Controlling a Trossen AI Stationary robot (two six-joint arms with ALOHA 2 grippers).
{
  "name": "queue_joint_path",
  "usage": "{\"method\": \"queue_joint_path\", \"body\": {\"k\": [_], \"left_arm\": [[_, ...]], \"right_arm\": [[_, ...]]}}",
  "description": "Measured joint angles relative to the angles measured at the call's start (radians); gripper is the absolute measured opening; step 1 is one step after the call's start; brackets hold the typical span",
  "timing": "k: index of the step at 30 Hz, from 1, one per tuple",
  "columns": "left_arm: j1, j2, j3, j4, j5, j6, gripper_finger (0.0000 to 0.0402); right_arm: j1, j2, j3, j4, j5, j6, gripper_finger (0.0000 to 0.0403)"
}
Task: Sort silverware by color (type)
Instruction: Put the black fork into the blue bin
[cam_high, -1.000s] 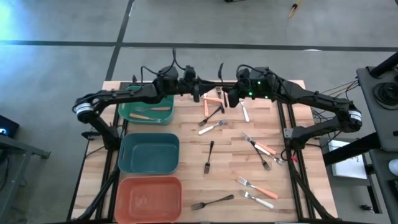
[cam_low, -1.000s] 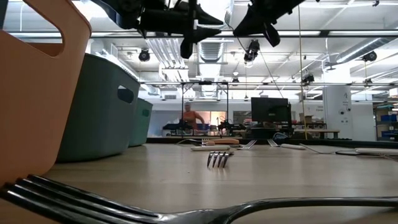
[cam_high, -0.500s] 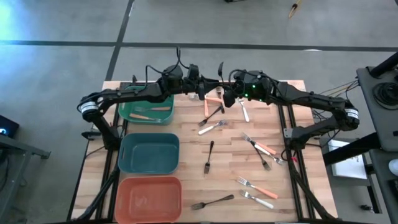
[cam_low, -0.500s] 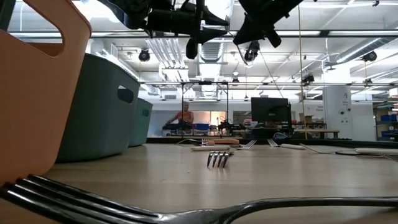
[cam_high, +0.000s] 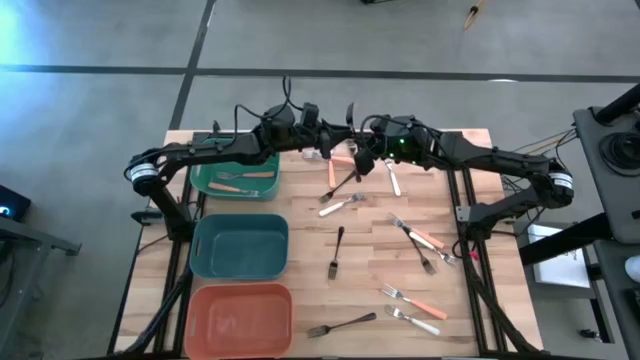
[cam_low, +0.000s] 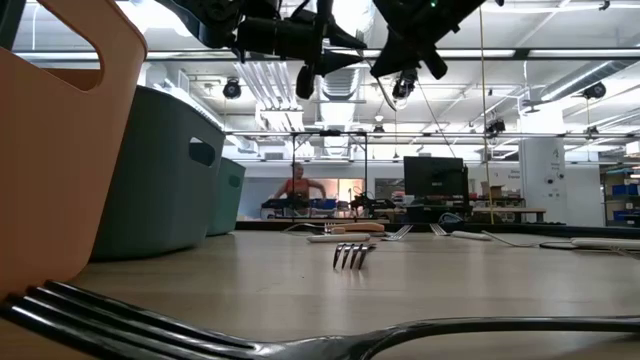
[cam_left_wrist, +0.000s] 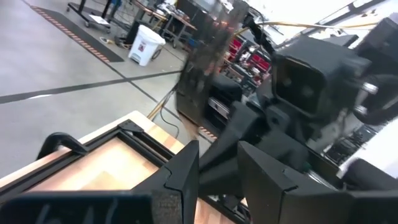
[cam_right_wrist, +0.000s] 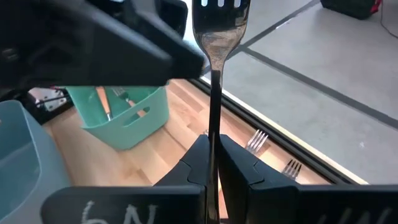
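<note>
Near the table's far edge, the right gripper pinches a black fork upright, tines up (crosswise to its fingers); the left gripper, part-open and empty, hovers just beside.

Three bins sit in a row down the left side of the surface: the far bin with a couple of forks in it, the middle bin, then the near bin. The rest of the silverware lies scattered to the right of them. Both arms meet above the far edge, the left gripper just beside the right gripper, which holds a fork upright.
</note>
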Motion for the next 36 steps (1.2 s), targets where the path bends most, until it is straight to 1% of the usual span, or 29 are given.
{"method": "queue_joint_path", "body": {"k": [5, 18, 21, 25, 26, 36], "left_arm": [[0.002, 0.0, 0.006, -0.012, -0.023, -0.007, 0.0092], [0.002, 0.001, 0.014, -0.013, -0.034, -0.015, 0.0089], [0.001, 0.001, 0.013, -0.024, -0.033, -0.015, 0.0073], [0.001, 0.001, 0.013, -0.024, -0.025, -0.019, 0.0017], [0.001, 0.0, 0.013, -0.024, -0.024, -0.019, 0.001], [0.005, -0.003, 0.013, -0.046, -0.017, -0.008, 0.0001]], "right_arm": [[0.019, 0.012, 0.0, 0.003, 0.0, -0.01, 0.0012], [0.064, 0.013, 0.0, 0.03, 0.008, -0.024, 0.0012], [0.065, 0.013, 0.0, 0.03, 0.011, -0.024, 0.0012], [0.065, 0.013, 0.0, 0.028, 0.015, -0.026, 0.0012], [0.065, 0.013, 0.0, 0.028, 0.014, -0.027, 0.0012], [0.064, 0.009, 0.0, 0.015, 0.006, -0.013, 0.0012]]}}
